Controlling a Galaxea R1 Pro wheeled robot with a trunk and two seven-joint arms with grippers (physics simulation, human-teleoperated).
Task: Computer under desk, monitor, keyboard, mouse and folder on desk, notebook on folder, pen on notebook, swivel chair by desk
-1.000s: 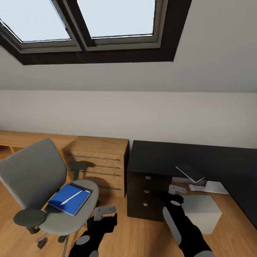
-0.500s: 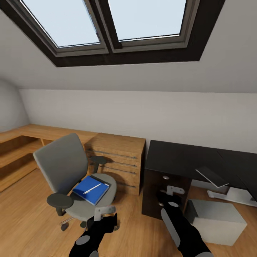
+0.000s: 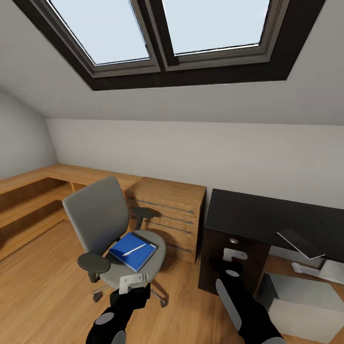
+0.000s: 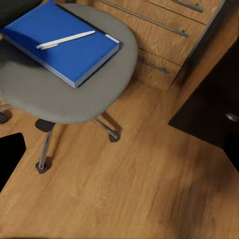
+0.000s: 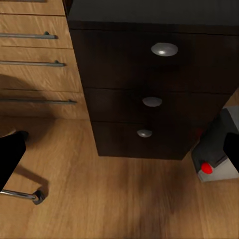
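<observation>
Blue folder [image 3: 133, 250] | white pen [image 3: 134, 249] atop | grey swivel chair [image 3: 102, 229] | claw states unclear

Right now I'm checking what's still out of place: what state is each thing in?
Swivel chair: upright, away from the desk.
Blue folder: flat on the chair seat.
Pen: lying on top of the folder.
Dark desk: drawers closed.
Wooden dresser: drawers closed.
Computer: on the floor under the desk.
</observation>
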